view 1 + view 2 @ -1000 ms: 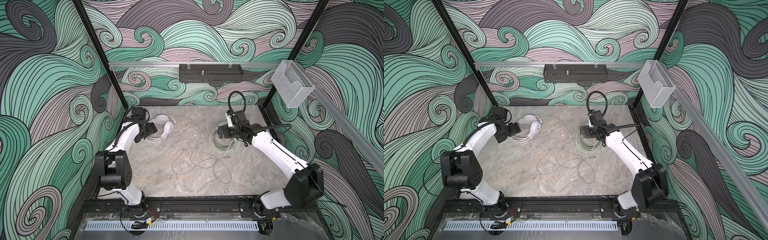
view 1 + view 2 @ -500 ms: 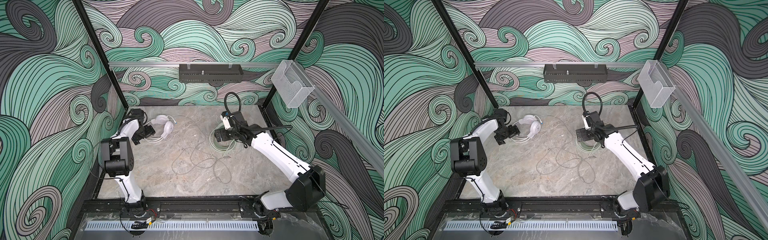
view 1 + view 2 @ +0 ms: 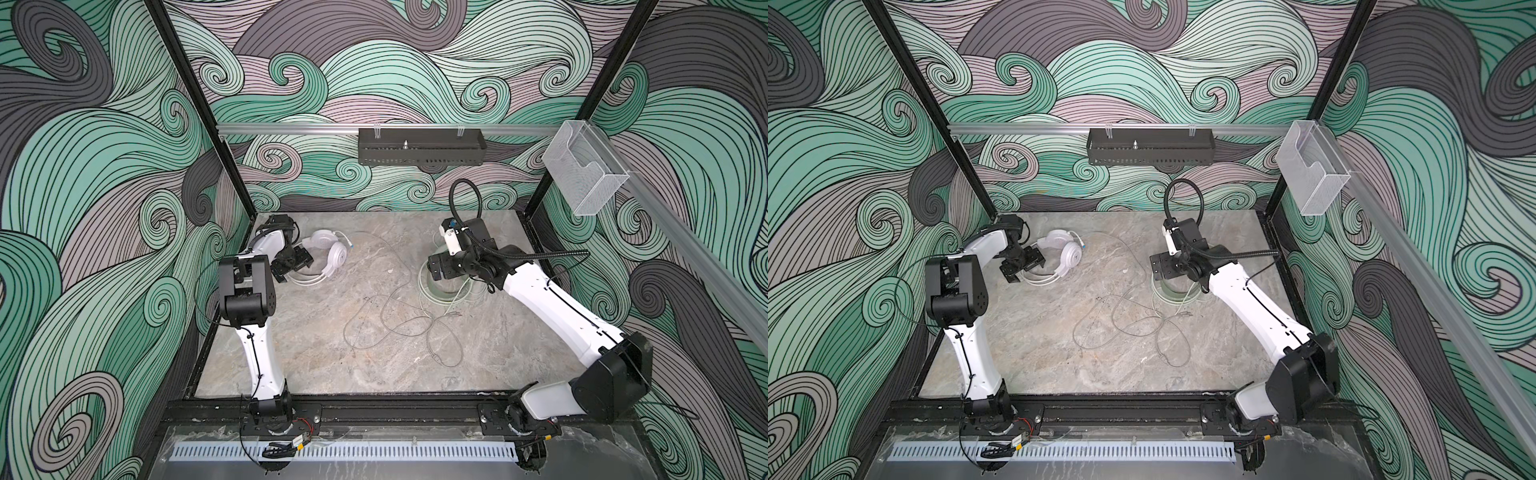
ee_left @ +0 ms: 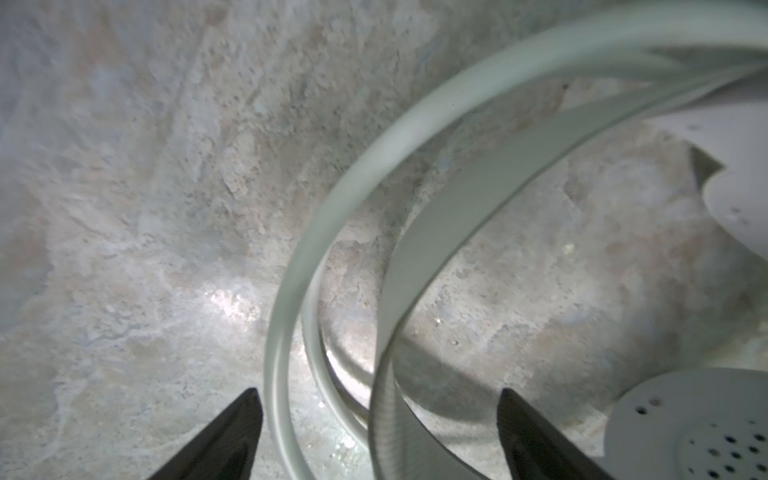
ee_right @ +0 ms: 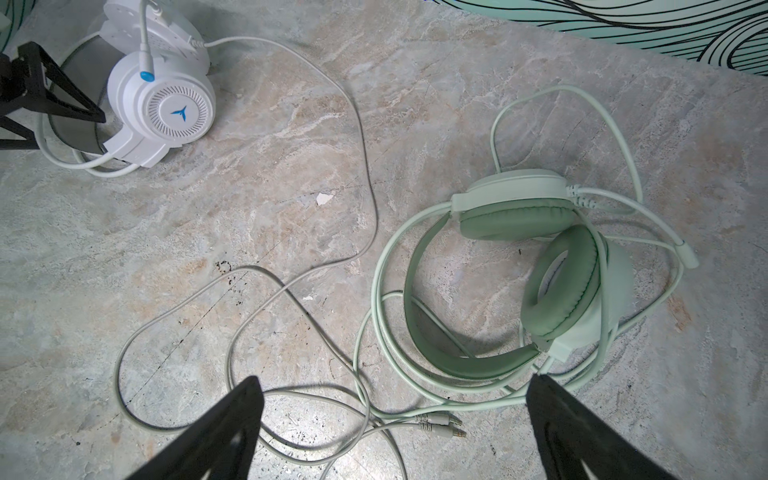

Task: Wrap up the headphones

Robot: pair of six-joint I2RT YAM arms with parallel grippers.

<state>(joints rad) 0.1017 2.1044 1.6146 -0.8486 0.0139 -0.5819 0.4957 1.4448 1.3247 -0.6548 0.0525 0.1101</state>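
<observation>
Left headset (image 3: 328, 254) on bench (image 3: 316, 365), far left corner; left claw (image 3: 297, 266) straddles its band. Right headset (image 5: 540, 270) far right, below right claw (image 5: 392, 399). Cables (image 3: 399, 324) tangled between, nearer front.

Paired overhead views, downward wrist close-ups.

The mint headset (image 3: 424, 291) lies mostly hidden beneath the right arm (image 3: 540, 286) in both top views. From the left wrist, the white headband (image 4: 415, 232) smears out of focus, and the white earcup (image 4: 706, 432) runs off the edge.
</observation>
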